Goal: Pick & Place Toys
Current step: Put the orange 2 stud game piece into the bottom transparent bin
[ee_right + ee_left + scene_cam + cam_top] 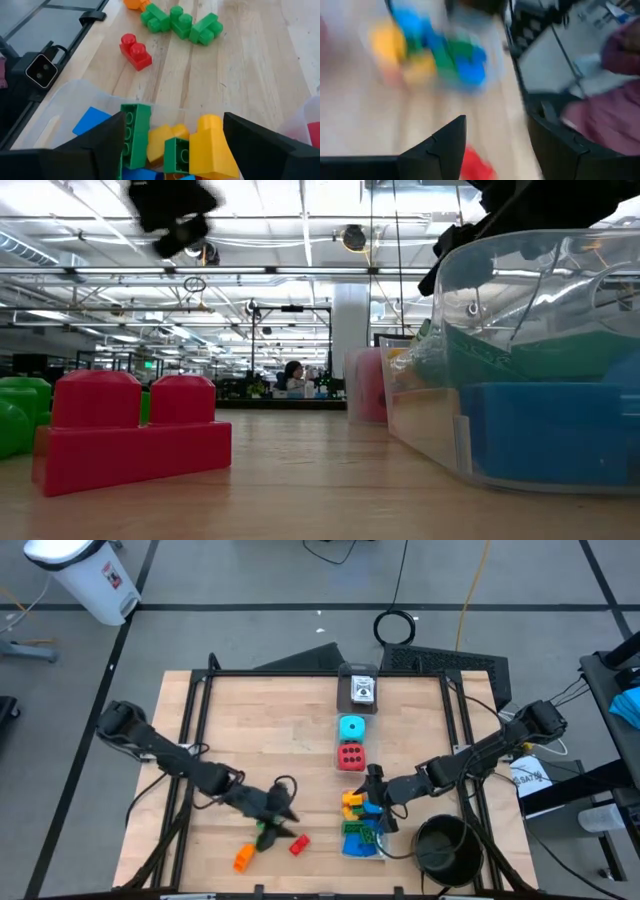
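A clear box (362,830) near the table's front holds several bricks: green ones (135,134), yellow ones (212,145) and blue ones (90,120). My right gripper (375,802) (172,127) is open just above this box, with a finger on either side of the pile. My left gripper (280,808) (495,150) is open and empty above the loose bricks. These lie flat on the wood: green ones (268,835) (180,22), a red one (298,845) (135,51) (130,430) and an orange one (244,858). A cyan die (351,727) and a red die (350,755) sit farther back.
A black round bowl (445,845) stands at the front right, beside the box. A small black box with a picture card (360,690) sits at the far middle. Bare wood lies at the table's left and far right. A raised frame (195,720) runs round the table's edges.
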Controlling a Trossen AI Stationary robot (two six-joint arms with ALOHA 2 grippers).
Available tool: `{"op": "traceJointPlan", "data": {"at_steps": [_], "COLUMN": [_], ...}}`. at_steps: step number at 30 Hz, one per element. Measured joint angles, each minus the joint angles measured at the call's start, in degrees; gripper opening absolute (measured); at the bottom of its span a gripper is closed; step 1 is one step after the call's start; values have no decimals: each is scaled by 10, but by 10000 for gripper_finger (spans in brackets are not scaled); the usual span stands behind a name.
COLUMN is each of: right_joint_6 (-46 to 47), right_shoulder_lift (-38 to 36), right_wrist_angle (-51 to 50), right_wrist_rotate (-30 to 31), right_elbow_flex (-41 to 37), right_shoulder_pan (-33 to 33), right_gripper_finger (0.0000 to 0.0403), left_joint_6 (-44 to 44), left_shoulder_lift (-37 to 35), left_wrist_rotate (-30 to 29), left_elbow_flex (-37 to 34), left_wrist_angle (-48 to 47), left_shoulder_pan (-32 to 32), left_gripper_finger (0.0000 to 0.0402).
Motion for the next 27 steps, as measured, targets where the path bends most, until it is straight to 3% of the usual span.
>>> {"op": "traceJointPlan", "data": {"at_steps": [8,13,19,27], "right_joint_6": [0,-1,-26,-85], "right_shoulder_lift": [0,0,0,0], "right_wrist_angle": [3,10,11,39], "right_wrist_rotate": [0,0,0,0], "right_elbow_flex": [0,0,0,0], "right_shoulder_pan": [0,0,-1,-1], "right_gripper_finger": [289,288,286,286], "left_joint_6": [-226,-391,-529,-630], "left_shoulder_lift": [-16,-16,-12,43], "left_wrist_rotate": [104,76,-30,-32], "left_elbow_flex": [0,0,0,0], "left_wrist_angle": [-169,-225,-251,-250], "left_shoulder_pan": [-110,-180,-259,-308], "left_gripper_finger": [218,218,218,218]}}
